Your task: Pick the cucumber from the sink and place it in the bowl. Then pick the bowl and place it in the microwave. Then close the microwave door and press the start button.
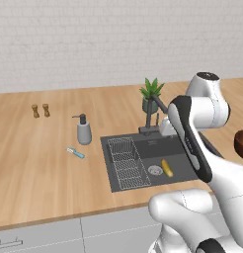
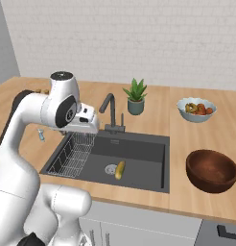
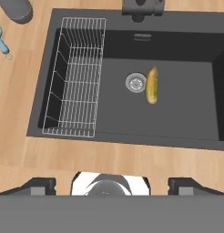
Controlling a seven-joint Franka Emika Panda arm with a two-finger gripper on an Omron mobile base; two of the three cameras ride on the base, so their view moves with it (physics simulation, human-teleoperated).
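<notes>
The cucumber (image 3: pixel 151 85), a stubby yellow piece, lies on the floor of the dark grey sink (image 3: pixel 177 109) just right of the round steel drain (image 3: pixel 135 82). It also shows in the base views as the cucumber (image 1: pixel 166 167) (image 2: pixel 120 169). My gripper (image 3: pixel 112 184) hovers high above the sink's near rim, open and empty, its fingertips (image 3: pixel 38 184) spread wide. The dark brown wooden bowl (image 2: pixel 212 170) stands on the counter right of the sink. The microwave and its door are out of view.
A wire rack (image 3: pixel 77 77) fills the sink's left part, and a dark tap (image 2: pixel 110 113) rises behind the basin. A potted plant (image 2: pixel 135 96), a pale fruit bowl (image 2: pixel 196 109), a soap dispenser (image 1: pixel 84 131), a blue brush (image 1: pixel 75 153) and two wooden shakers (image 1: pixel 40 110) stand on the counter.
</notes>
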